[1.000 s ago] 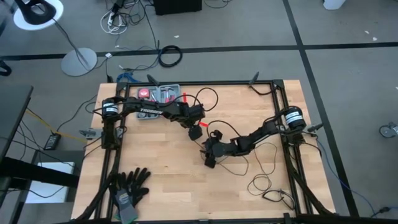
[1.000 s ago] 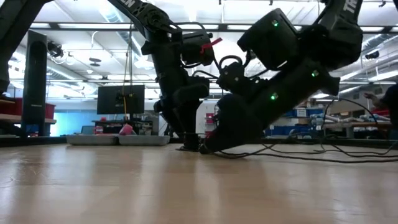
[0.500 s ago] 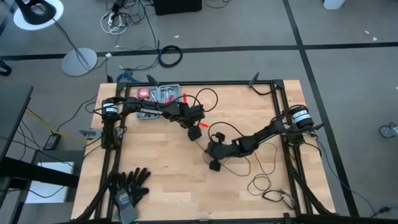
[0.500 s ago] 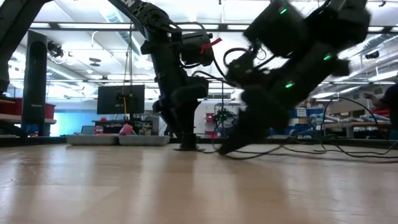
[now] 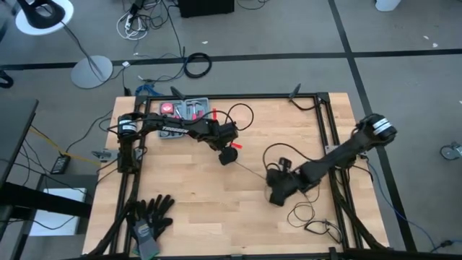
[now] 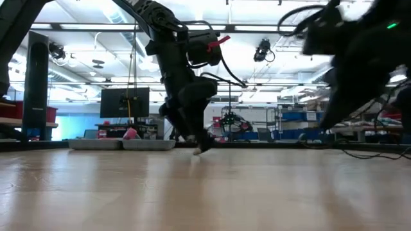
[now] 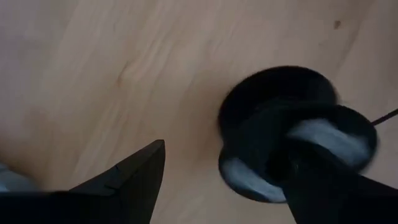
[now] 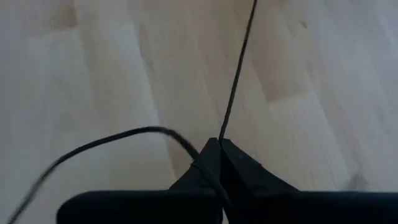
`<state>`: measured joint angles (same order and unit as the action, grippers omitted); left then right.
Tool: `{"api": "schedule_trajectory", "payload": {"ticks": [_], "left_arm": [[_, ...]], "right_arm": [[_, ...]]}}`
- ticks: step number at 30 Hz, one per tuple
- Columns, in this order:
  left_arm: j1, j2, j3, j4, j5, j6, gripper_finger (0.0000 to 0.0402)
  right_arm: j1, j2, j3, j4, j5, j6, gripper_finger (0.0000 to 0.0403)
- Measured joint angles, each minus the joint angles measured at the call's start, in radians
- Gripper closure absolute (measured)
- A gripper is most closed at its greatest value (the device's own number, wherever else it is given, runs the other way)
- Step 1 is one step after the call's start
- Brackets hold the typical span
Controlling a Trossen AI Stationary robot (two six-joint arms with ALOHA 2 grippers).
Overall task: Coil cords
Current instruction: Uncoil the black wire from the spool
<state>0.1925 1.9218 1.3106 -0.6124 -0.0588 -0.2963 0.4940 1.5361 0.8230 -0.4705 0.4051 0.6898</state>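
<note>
The cord is a thin black wire (image 5: 253, 172) ending in a round black puck (image 7: 273, 106) that is tipped up near the table's middle. My left gripper (image 5: 228, 154) points steeply down over the puck, open, with one finger on it and the other standing apart on bare wood. My right gripper (image 5: 276, 196) is to the right of it and nearer the front edge, raised off the table and shut on the wire. The stretch of wire between puck and right gripper runs straight. More of the wire lies in slack loops (image 5: 310, 213) at the near right. My left gripper has one finger (image 7: 323, 186) over the puck's top face (image 7: 311, 140), coming steeply from above. The other finger (image 7: 134, 180) stands clear of the puck's rim. The puck is tilted, not flat on the table. My right gripper pinches the wire (image 8: 225, 127) between its two fingertips, slanting down from the table's right. One strand runs straight and taut from the tips toward the puck. A second strand (image 8: 124, 134) curves away slack.
A grey tray of tools (image 5: 188, 110) sits at the far left behind the left arm. Black gloves (image 5: 151, 217) lie at the near left corner. A short black cable (image 5: 299, 97) lies at the far right. Black frame rails (image 5: 325, 123) run along the table's edges.
My right gripper has gone from beside the left gripper toward the table's right edge and up off the table, its tilt growing less steep. The wire between it and the puck is drawn out straight. The puck and my left gripper have stayed in place.
</note>
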Motion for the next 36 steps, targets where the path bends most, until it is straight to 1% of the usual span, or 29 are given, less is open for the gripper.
{"api": "schedule_trajectory", "payload": {"ticks": [3,7,10,15,19,21,23,26,30,32,34,36], "left_arm": [[0.001,0.000,-0.002,-0.003,0.028,0.003,0.0108],[0.004,0.005,-0.007,-0.018,0.009,0.000,0.0108],[0.003,0.000,-0.006,-0.018,0.007,0.000,0.0108],[0.002,-0.011,-0.004,-0.012,0.011,-0.003,0.0108],[0.002,-0.035,-0.004,-0.033,0.004,-0.003,0.0108],[0.002,-0.040,-0.004,-0.030,-0.006,-0.003,0.0108],[0.002,-0.045,-0.004,-0.038,-0.015,-0.003,0.0108],[0.002,-0.046,-0.004,-0.034,-0.022,-0.003,0.0108],[0.003,-0.046,-0.004,-0.034,-0.026,-0.003,0.0108],[0.002,-0.046,-0.004,-0.033,-0.026,-0.003,0.0108],[0.000,-0.046,-0.004,-0.032,-0.026,-0.003,0.0108],[-0.003,-0.046,-0.004,-0.030,-0.026,-0.003,0.0108]], "right_arm": [[0.053,-0.053,0.000,-0.100,0.011,0.087,0.0402],[0.111,-0.092,0.000,-0.230,-0.011,0.237,0.0402],[0.150,-0.091,0.000,-0.310,-0.017,0.349,0.0402],[0.222,-0.066,0.000,-0.396,-0.047,0.457,0.0403],[0.291,-0.065,0.000,-0.502,-0.055,0.587,0.0403],[0.322,-0.065,0.000,-0.533,-0.032,0.652,0.0403],[0.337,-0.065,0.000,-0.523,0.027,0.689,0.0403],[0.330,-0.065,0.000,-0.441,0.154,0.683,0.0399],[0.264,-0.065,0.000,-0.306,0.278,0.584,0.0387],[0.216,-0.065,-0.008,-0.230,0.305,0.520,0.0382],[0.159,-0.065,-0.024,-0.154,0.307,0.429,0.0376],[0.098,-0.065,-0.047,-0.030,0.307,0.322,0.0371]]}}
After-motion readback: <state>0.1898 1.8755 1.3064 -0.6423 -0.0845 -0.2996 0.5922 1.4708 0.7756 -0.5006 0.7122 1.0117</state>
